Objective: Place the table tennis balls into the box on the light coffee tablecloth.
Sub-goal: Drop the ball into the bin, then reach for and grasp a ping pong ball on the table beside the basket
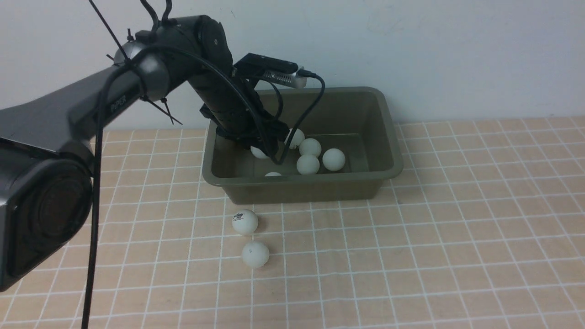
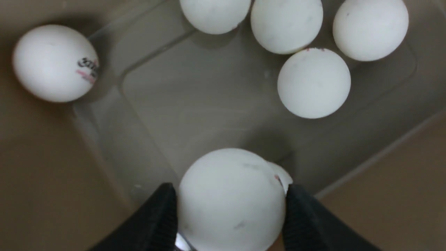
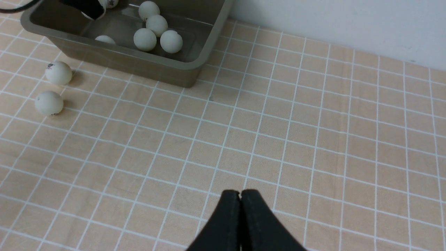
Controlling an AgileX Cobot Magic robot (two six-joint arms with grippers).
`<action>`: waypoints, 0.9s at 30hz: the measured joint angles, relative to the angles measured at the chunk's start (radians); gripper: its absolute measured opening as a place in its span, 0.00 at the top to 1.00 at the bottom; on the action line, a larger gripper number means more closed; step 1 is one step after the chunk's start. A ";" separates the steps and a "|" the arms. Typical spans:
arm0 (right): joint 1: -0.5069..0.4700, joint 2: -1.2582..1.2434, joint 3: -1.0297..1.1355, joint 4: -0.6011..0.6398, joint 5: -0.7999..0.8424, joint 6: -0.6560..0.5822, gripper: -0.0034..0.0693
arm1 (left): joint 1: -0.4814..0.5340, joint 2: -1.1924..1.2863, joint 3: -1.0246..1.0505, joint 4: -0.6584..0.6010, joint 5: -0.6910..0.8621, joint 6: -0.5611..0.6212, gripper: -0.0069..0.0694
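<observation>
left gripper [image 2: 231, 190] clasping a ball [image 2: 230, 170] inside the box [image 1: 301, 179], right gripper [image 3: 240, 193] closed above tablecloth [image 3: 313, 139]

The left gripper [image 2: 230, 200] grips a table tennis ball [image 2: 231, 195] between its black fingers [image 2: 158, 219] — each presses a side. Just ahead lies the bare floor of the box [image 2: 195, 115]; four balls [image 2: 313, 83] cluster farther ahead, and a logo-printed ball [image 2: 54, 62] sits off to one side — apart.
</observation>
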 joint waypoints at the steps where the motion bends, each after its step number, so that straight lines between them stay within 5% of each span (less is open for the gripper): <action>1: 0.000 0.000 0.000 0.000 0.000 0.000 0.98 | 0.000 0.001 0.000 -0.001 0.000 0.005 0.44; 9: 0.000 0.000 0.000 0.000 0.000 0.000 0.98 | 0.000 0.003 -0.024 -0.010 0.029 0.013 0.17; 15: 0.000 0.000 0.000 0.000 0.001 0.000 0.98 | 0.000 0.002 -0.181 -0.010 0.212 -0.068 0.18; 27: 0.000 0.000 0.000 0.000 0.010 0.000 0.98 | -0.015 -0.236 -0.217 -0.037 0.245 -0.172 0.30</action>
